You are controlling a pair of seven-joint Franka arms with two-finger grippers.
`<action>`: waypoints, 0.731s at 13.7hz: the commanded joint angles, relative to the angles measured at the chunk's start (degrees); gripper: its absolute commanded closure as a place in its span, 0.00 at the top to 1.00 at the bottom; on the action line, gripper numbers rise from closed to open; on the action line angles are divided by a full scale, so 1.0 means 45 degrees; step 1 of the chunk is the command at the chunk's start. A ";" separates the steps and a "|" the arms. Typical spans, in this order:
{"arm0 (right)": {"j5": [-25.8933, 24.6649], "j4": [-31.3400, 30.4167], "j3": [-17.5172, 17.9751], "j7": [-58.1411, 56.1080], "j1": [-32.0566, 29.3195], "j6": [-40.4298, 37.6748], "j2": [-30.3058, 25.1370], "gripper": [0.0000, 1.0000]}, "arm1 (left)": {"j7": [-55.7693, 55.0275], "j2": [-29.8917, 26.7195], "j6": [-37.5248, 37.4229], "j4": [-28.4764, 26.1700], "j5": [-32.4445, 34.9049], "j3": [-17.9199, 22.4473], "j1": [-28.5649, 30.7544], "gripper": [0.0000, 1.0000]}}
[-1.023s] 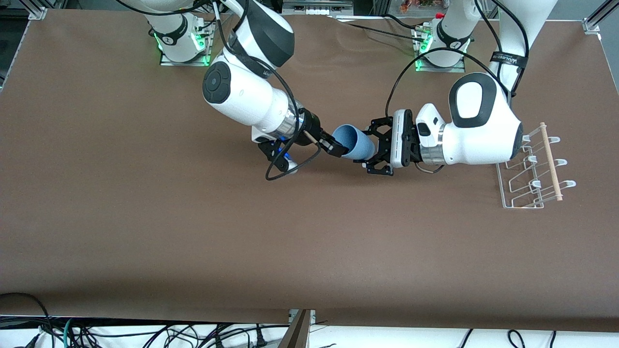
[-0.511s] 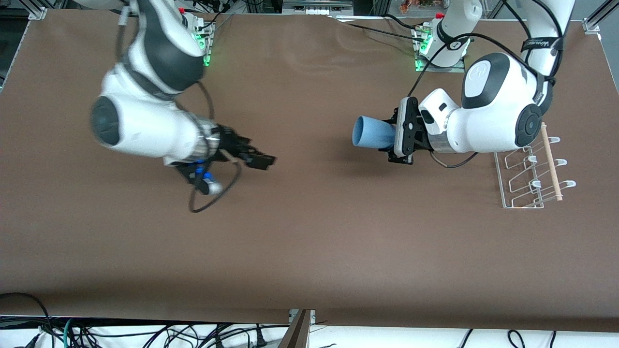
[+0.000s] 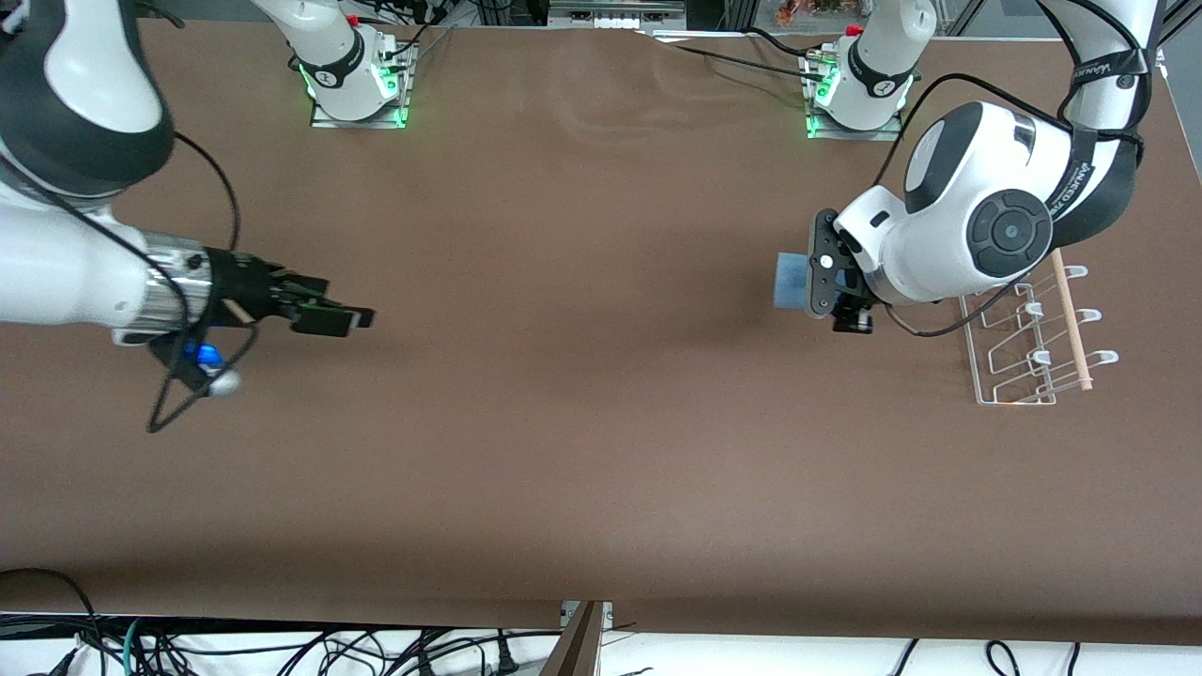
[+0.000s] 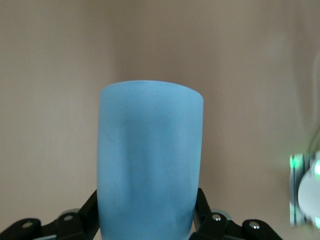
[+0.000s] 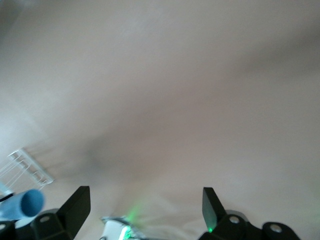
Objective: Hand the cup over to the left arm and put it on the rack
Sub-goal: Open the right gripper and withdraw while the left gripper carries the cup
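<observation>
The light-blue cup (image 3: 787,280) hangs sideways over the table, its mouth toward the right arm's end. My left gripper (image 3: 809,282) is shut on its base. In the left wrist view the cup (image 4: 150,160) fills the middle, with a black finger (image 4: 86,212) pressed against each side. The white wire rack (image 3: 1028,338) with its wooden dowel stands just beside the left arm's wrist, at the left arm's end of the table. My right gripper (image 3: 343,314) is over the table at the right arm's end, open and empty (image 5: 145,202).
Both arm bases (image 3: 357,84) (image 3: 855,89) with green lights stand along the table edge farthest from the front camera. A black cable loop (image 3: 188,394) hangs under the right wrist. Brown tabletop (image 3: 563,394) lies between the two grippers.
The right gripper has opened, let go of the cup and drawn back to the right arm's end. The left arm has carried the cup toward the rack.
</observation>
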 commanded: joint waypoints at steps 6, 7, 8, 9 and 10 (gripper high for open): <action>-0.2193 -0.0117 -0.0926 -0.2273 -0.0276 -0.1313 -0.0881 0.99 | -0.4728 0.0095 -0.5074 0.0177 0.6640 -0.0167 -0.0277 0.00; -0.2425 -0.0330 -0.0926 -0.2293 -0.0276 -0.1178 -0.0978 0.99 | -0.5255 0.0269 -0.5797 0.0118 0.7267 -0.0168 -0.0278 0.00; -0.2660 -0.0873 -0.0926 -0.2486 -0.0276 -0.1099 -0.1482 0.99 | -0.5822 0.0484 -0.6481 0.0059 0.7854 -0.0168 -0.0278 0.00; -0.2991 -0.1440 -0.0926 -0.2991 -0.0276 -0.0866 -0.1912 0.99 | -0.6697 0.0621 -0.6972 -0.0193 0.8440 -0.0168 -0.0278 0.00; -0.3226 -0.2219 -0.0926 -0.3518 -0.0276 -0.0593 -0.2438 0.99 | -0.7228 0.0623 -0.7093 -0.0582 0.9238 -0.0168 -0.0239 0.00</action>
